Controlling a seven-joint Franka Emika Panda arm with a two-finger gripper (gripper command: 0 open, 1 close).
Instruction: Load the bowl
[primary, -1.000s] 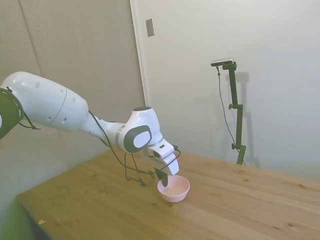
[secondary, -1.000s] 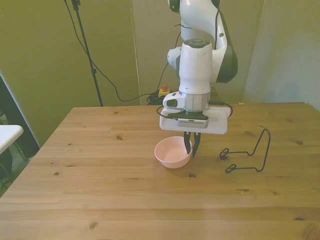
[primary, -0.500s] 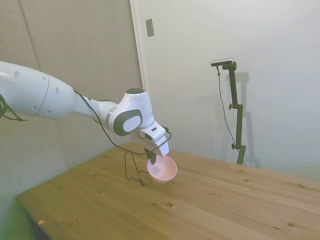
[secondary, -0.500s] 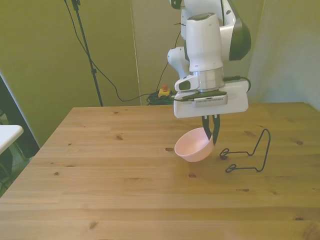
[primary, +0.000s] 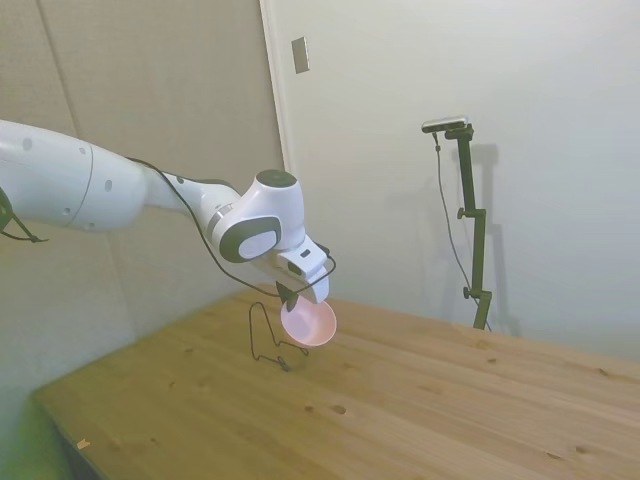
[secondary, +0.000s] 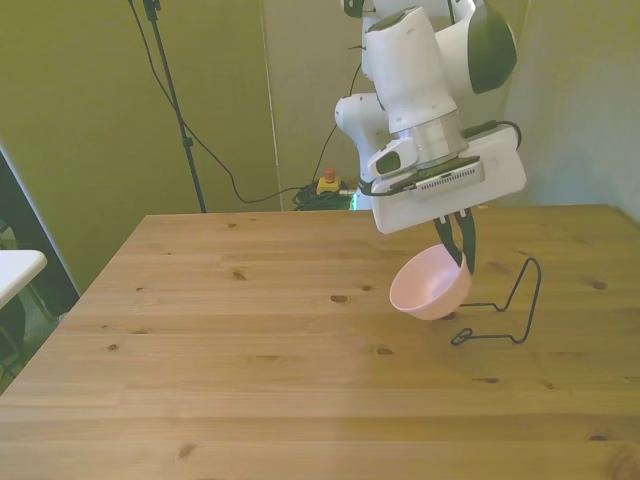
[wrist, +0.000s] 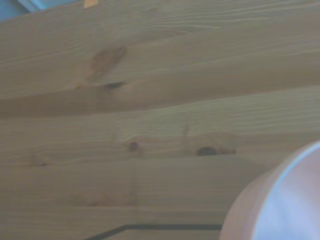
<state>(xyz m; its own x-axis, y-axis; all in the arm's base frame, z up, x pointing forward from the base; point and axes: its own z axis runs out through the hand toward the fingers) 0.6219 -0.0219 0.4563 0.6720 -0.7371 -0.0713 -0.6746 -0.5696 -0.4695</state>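
Note:
The pale pink bowl (secondary: 428, 285) hangs tilted in the air above the table, held by its rim. My gripper (secondary: 461, 250) is shut on that rim, with the dark fingers pinching the bowl's edge toward the front view's right. In the side view the bowl (primary: 307, 322) hovers just over the thin black wire rack (primary: 263, 338). The rack (secondary: 498, 310) stands on the table toward the front view's right, partly behind the bowl. A blurred piece of the bowl (wrist: 280, 200) shows in the wrist view over wood grain.
The wooden table (secondary: 250, 340) stretches wide toward the front view's left and toward the camera. A dark line of rack wire (wrist: 150, 228) crosses the wrist view. A white surface (secondary: 15, 268) sits beyond the table at the front view's far left.
The gripper has lifted the bowl off the table and carried it toward the front view's right, up to the wire rack. The bowl now tilts more.

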